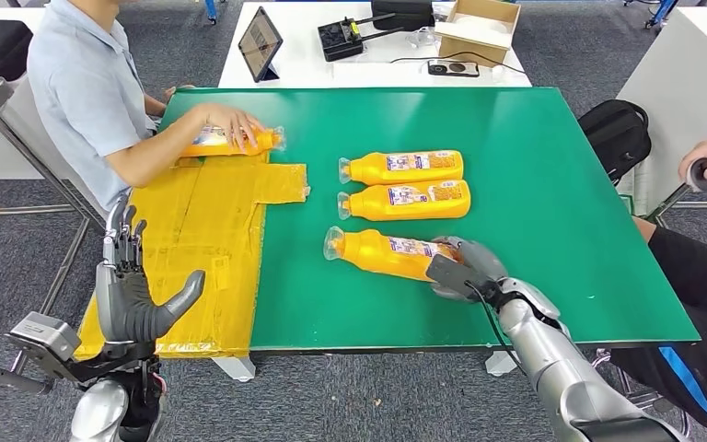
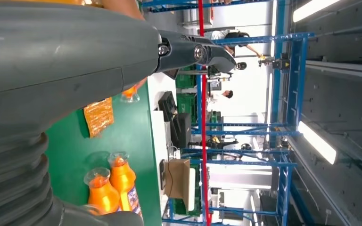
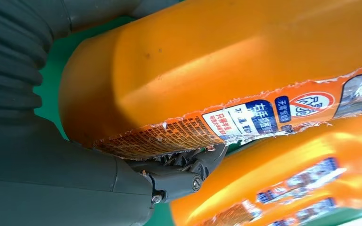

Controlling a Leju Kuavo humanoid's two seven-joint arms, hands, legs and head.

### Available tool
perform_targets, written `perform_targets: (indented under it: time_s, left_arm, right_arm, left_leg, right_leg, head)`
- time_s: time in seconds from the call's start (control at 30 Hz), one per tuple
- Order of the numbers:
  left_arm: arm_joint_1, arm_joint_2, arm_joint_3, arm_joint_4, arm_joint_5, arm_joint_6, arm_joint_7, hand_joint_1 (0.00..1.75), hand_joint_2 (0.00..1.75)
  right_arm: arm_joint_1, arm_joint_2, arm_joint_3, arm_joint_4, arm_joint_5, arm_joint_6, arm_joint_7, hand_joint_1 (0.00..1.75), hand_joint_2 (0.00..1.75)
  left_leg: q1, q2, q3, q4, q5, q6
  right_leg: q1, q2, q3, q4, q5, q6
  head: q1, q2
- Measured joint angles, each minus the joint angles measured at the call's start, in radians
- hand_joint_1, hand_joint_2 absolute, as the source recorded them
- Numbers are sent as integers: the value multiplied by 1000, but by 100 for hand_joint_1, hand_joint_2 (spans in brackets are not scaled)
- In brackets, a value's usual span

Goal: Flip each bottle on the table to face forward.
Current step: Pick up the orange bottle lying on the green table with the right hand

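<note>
Green table (image 1: 552, 230) bears nearest bottle (image 1: 382, 251), its base inside right robot hand (image 1: 460, 267).

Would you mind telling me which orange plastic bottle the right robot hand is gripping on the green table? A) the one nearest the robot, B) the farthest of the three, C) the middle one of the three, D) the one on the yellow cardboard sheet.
A: the right robot hand wraps the base of the nearest orange plastic bottle on the green table; a person's hand holds the one by the yellow cardboard sheet.
</note>
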Motion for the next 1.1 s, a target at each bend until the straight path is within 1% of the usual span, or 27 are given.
perform_targets:
  time_s: [0.13,0.23,0.33,0.43,0.53,0.6,0.67,0.7,0.83,0.97,1.1]
  left_arm:
    - [0,1,-2,10,1,7,-12,0,175]
    - [1,0,-12,12,-36,46,-41,0,175]
    - [5,-2,-24,12,-74,84,-63,0,175]
    - [6,-3,-32,12,-82,96,-67,0,175]
    - [13,-8,-36,13,-74,105,-47,0,175]
    - [24,-20,-47,24,-55,102,4,0,175]
    - [41,-36,-75,54,-35,84,52,0,175]
    - [51,-43,-98,73,-32,74,63,0,175]
    - [79,-50,-209,136,-36,20,52,0,175]
    - [83,-42,-292,167,-3,-60,70,0,175]
    - [80,-36,-325,184,55,-141,83,0,175]
  right_arm:
    - [40,10,-5,-24,-102,24,-83,175,175]
    - [89,28,-9,-80,-172,14,-123,175,175]
    - [142,51,-13,-151,-217,2,-135,175,175]
    - [179,66,-14,-203,-231,0,-131,175,175]
    - [210,79,-21,-253,-264,-23,-154,175,175]
    - [246,98,-35,-319,-303,-67,-187,175,175]
    - [297,130,-47,-419,-341,-119,-211,175,175]
    - [323,150,-49,-473,-355,-142,-220,175,175]
    - [385,213,-36,-626,-382,-194,-244,175,175]
    - [394,250,16,-674,-376,-210,-267,175,175]
    - [390,274,83,-671,-356,-215,-265,175,175]
  left_leg:
    - [0,0,0,0,0,0]
    - [0,0,-2,0,0,0]
    - [0,-1,-3,0,0,0]
    - [0,-2,-6,0,0,0]
    - [0,-2,-8,0,0,0]
    - [0,-2,-9,0,0,0]
    - [0,-2,-10,0,0,0]
    - [0,-2,-11,0,0,0]
    - [0,-2,-15,0,0,0]
    - [0,-1,-15,0,0,0]
    - [0,-1,-16,0,0,0]
  right_leg:
    - [0,0,0,0,0,0]
    - [0,0,0,0,0,0]
    - [0,0,-2,0,0,0]
    - [0,-1,-4,0,0,0]
    - [0,-1,-5,0,0,0]
    - [0,-1,-6,0,0,0]
    - [0,-1,-7,0,0,0]
    - [0,-1,-9,0,0,0]
    - [0,-1,-13,0,0,0]
    - [0,-1,-14,0,0,0]
    - [0,-1,-13,0,0,0]
  head:
    - [0,0]
    - [0,0]
    - [0,0]
    - [0,0]
    - [0,0]
    - [0,0]
    - [0,0]
    - [0,0]
    - [0,0]
    - [0,0]
    - [0,0]
